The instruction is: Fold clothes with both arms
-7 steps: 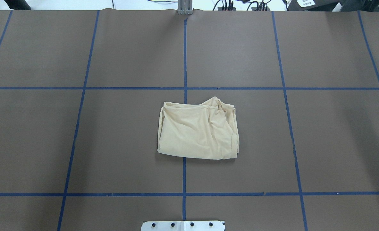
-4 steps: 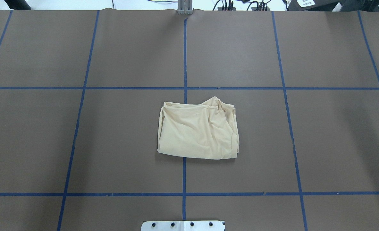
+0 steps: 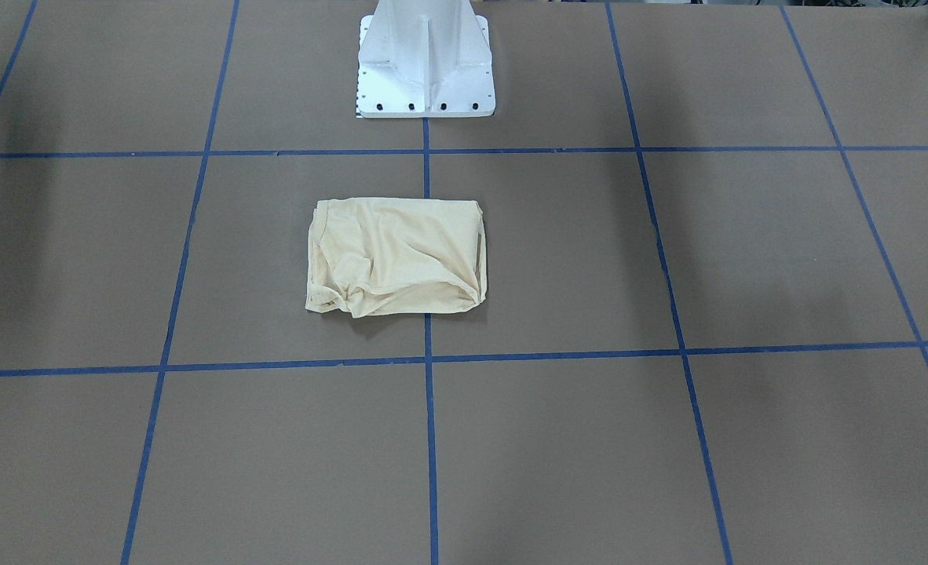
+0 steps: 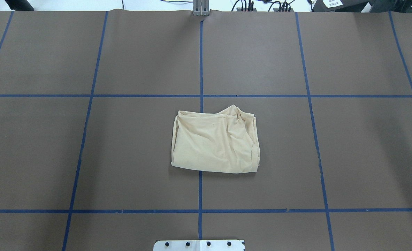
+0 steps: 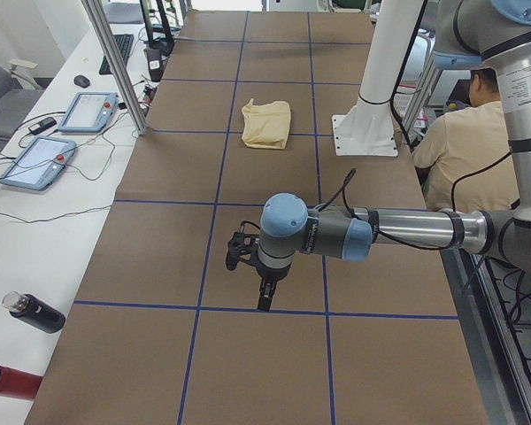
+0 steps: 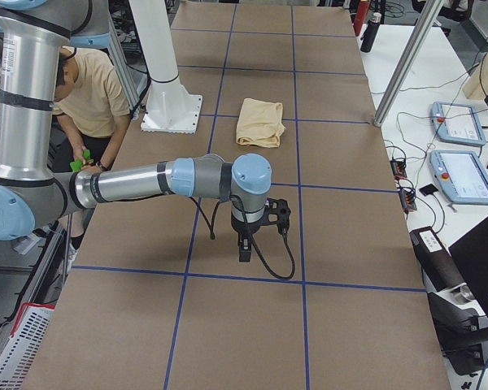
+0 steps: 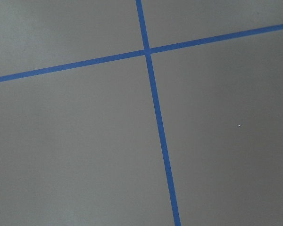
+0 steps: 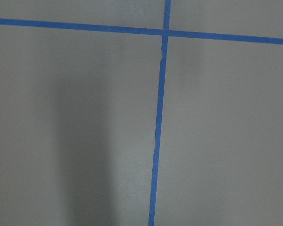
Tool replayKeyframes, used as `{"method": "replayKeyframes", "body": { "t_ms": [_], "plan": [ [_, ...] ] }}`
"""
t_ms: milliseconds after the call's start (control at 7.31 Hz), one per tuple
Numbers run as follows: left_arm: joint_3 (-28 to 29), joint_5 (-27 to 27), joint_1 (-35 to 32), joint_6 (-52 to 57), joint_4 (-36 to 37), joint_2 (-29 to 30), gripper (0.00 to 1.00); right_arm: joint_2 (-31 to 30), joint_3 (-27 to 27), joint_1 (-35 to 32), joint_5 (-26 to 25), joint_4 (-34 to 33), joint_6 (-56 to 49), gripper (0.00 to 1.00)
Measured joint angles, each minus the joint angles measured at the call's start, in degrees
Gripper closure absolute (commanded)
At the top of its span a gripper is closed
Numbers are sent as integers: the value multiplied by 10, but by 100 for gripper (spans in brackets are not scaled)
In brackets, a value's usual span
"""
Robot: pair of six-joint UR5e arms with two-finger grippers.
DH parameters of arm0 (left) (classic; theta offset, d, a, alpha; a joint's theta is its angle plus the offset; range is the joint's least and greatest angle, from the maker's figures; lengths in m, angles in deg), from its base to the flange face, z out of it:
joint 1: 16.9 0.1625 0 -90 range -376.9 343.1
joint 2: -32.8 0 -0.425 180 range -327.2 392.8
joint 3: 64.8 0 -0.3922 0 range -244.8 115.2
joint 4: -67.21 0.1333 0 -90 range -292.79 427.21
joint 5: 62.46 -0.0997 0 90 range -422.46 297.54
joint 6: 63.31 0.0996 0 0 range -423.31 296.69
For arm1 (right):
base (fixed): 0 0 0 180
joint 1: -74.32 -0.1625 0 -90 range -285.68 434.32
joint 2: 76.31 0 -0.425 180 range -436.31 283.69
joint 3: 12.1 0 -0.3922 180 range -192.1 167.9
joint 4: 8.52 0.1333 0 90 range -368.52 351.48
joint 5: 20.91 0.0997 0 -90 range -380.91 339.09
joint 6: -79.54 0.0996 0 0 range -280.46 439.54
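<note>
The clothes (image 4: 214, 143), one pale cream-yellow shirt, lie folded into a rumpled rectangle at the table's centre, also seen in the front view (image 3: 393, 255) and both side views (image 5: 267, 122) (image 6: 259, 122). Nothing touches them. My left arm reaches out over the table's left end with its black gripper (image 5: 265, 297) pointing down, far from the shirt. My right arm does the same at the right end, gripper (image 6: 244, 248) pointing down. Whether either gripper is open or shut I cannot tell. Both wrist views show only brown table and blue tape.
The white pedestal base (image 3: 425, 78) stands at the near edge. A person (image 5: 469, 142) sits beside the base. Teach pendants (image 5: 88, 111) (image 6: 455, 122), cables and bottles (image 5: 35, 312) lie on the white bench along the far edge. Metal posts (image 5: 115, 62) rise there.
</note>
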Motion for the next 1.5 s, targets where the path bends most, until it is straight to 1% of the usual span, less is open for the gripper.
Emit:
{"method": "replayKeyframes", "body": {
  "t_ms": [1094,1504],
  "plan": [
    [8,0,-8,-1,2,-9,0,0,0,0,4,14,0,0],
    [5,0,-17,-1,1,-8,0,0,3,0,5,33,2,0]
  ]
}}
